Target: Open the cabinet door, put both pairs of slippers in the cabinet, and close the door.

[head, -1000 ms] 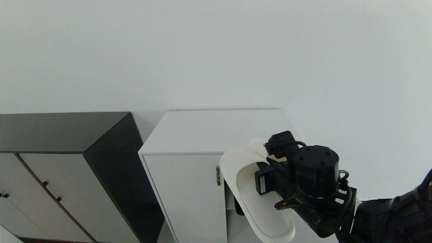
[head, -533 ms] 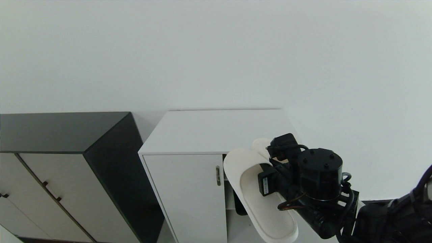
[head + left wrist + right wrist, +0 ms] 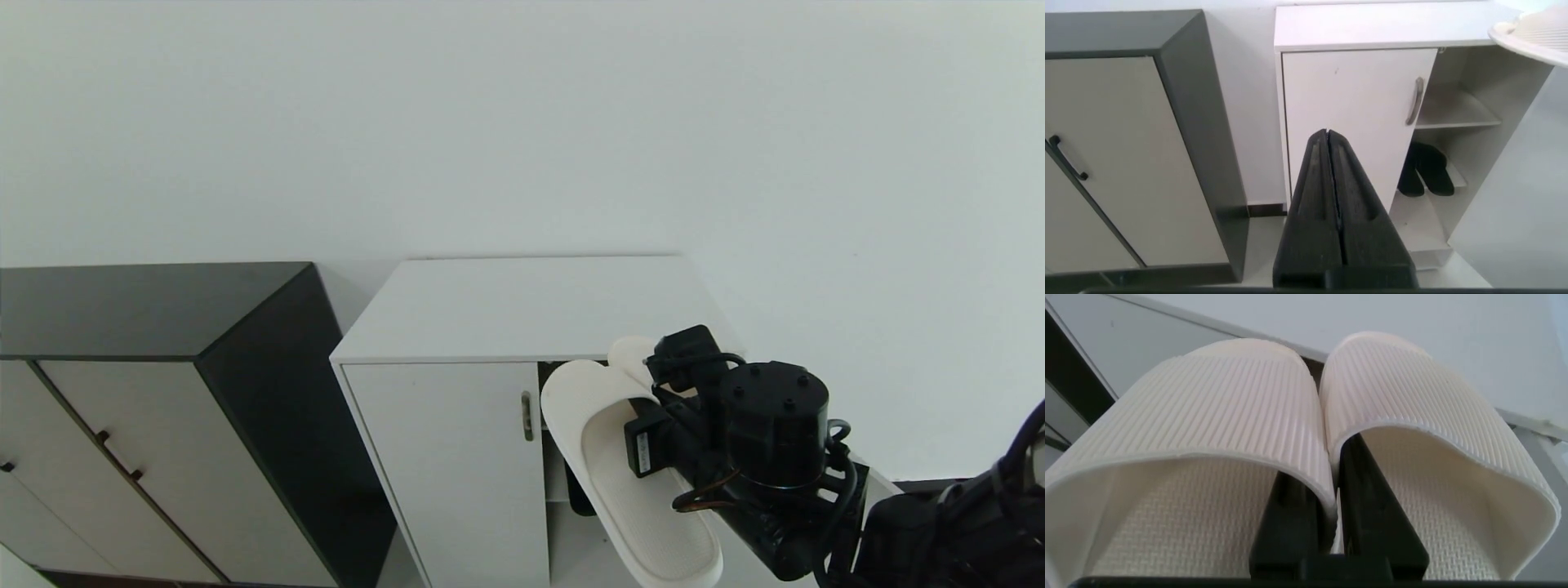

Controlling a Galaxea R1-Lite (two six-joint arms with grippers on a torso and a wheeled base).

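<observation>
The white slippers hang in the air as a pair, held by the right gripper in front of the open right half of the white cabinet. They lie side by side with their inner edges touching. Their toes point up toward the cabinet's top edge and their heels slope down toward the robot. In the right wrist view, one of the jaws reaches in under each ribbed strap, and together they pinch the two adjoining inner sides of the slippers between them. The cabinet's left door is shut, with a slim metal handle at its inner edge, just beside the nearer slipper's toe. Inside the open right half, the left wrist view shows a shelf. Below it, a pair of black slippers lies flat on a lower level, heels facing outward. The left gripper hangs well back from the cabinet, facing the shut door, with its jaws pressed together on nothing. To the robot's left of the white cabinet, with a narrow gap between them, stands a dark cabinet with pale doors and small dark handles. A plain pale wall rises behind both.
</observation>
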